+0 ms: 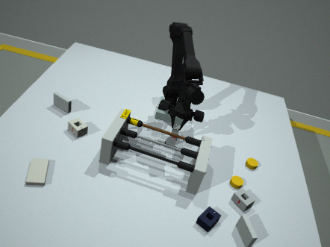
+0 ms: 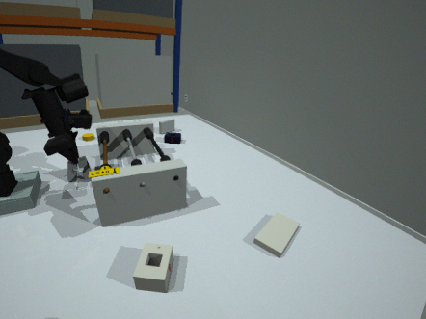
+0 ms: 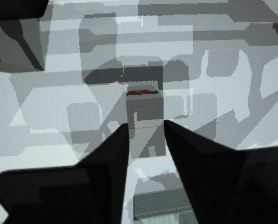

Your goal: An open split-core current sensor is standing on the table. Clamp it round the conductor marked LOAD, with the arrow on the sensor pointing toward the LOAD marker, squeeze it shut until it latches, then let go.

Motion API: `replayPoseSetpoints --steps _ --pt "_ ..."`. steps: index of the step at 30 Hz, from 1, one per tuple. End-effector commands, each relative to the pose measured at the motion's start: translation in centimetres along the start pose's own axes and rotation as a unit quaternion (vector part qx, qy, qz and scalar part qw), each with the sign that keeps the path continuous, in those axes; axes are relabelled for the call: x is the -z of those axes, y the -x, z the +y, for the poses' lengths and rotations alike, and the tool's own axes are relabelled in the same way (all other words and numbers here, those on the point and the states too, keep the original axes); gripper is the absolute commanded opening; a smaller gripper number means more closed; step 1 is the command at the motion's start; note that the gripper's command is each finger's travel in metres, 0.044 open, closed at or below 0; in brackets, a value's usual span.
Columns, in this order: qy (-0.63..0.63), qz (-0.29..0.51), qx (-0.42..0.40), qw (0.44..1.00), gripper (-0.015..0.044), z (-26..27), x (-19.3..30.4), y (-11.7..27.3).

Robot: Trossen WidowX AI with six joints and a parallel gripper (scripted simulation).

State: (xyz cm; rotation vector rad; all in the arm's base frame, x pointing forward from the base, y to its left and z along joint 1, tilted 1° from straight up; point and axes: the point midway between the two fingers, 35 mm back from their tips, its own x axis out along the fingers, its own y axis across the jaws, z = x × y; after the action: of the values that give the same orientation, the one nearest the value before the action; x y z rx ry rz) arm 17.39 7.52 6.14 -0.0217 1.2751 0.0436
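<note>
One yellow label reads LOAD, while the fingers grip what seems the grey sensor.

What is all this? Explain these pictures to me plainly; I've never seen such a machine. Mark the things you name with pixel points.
The machine is one black robot arm [image 1: 183,51] [image 2: 21,66] ending in a two-fingered hand [image 1: 177,127] [image 2: 75,161] [image 3: 146,126]. The top picture looks down from above, the exterior one from the side; the wrist one looks past the fingers.

On the white table [image 1: 112,214] [image 2: 212,277] stands a frame [image 1: 111,143] [image 2: 140,197] carrying three rods, one copper-coloured [image 1: 160,130] [image 2: 105,152] with a yellow LOAD tag [image 1: 125,113] [image 2: 104,172]. Around it lie pale blocks, a dark blue block [image 1: 204,222] [image 2: 173,138] and two yellow discs.

The hand grips a small grey sensor [image 3: 145,109].
</note>
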Motion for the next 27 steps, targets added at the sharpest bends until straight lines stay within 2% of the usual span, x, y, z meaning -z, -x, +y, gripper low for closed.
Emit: replayPoseSetpoints --steps 1,6,11,16,20,21,22,27 --pt "0.000 0.000 0.000 1.000 0.0157 0.0 0.0 0.0" --pt "0.000 0.000 0.000 1.000 0.0278 0.0 0.0 0.0" --pt "0.000 0.000 0.000 1.000 0.0278 0.0 -0.1 0.3" --pt "-0.002 -0.002 0.001 1.000 0.0278 0.0 0.1 5.4" --pt "-0.003 -0.002 0.001 1.000 0.0278 0.0 0.2 5.6" --pt "0.005 0.000 0.001 1.000 0.0304 0.0 0.2 5.6" --pt "0.026 0.003 0.001 1.000 0.0320 0.0 0.1 5.6" --pt "0.236 0.038 -0.004 0.971 0.0320 0.0 -0.5 5.6"
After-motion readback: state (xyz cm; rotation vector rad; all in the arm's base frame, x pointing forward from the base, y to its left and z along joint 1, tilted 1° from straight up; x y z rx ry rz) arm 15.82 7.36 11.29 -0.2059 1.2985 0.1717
